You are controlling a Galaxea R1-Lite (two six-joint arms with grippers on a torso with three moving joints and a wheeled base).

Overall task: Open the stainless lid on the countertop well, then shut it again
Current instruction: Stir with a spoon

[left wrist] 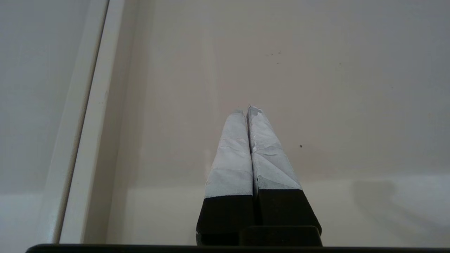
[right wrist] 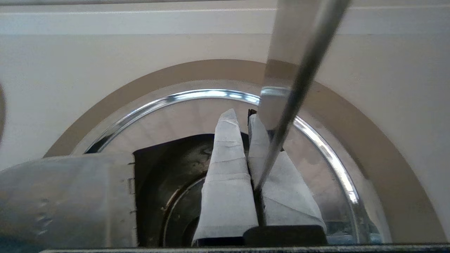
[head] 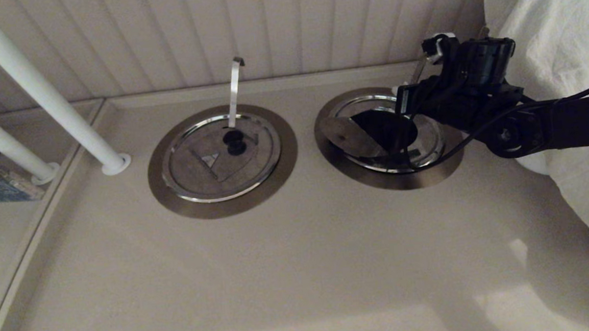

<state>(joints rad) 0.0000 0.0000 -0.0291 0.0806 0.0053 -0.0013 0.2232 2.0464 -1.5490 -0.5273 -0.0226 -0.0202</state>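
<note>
The stainless lid (head: 428, 139) sits in the right countertop well (head: 377, 178). Its wedge section (head: 345, 134) is folded over to the left, baring the dark hole (head: 384, 129). My right gripper (head: 440, 46) hovers over the far part of the lid beside the steel utensil handle (head: 415, 73). In the right wrist view the gripper (right wrist: 240, 114) has its fingers almost together with nothing between them. The handle (right wrist: 279, 52) crosses just in front of one finger, and the folded wedge (right wrist: 66, 200) lies beside the hole (right wrist: 165, 168). The black knob is hidden. My left gripper (left wrist: 248, 110) is shut and parked over bare counter.
A second steel lid (head: 207, 165) with black knob and upright handle (head: 234, 87) covers the left well (head: 279, 171). Two white posts (head: 39, 89) stand at the left by a counter step. White cloth (head: 563, 41) drapes at the right. A panelled wall runs close behind both wells.
</note>
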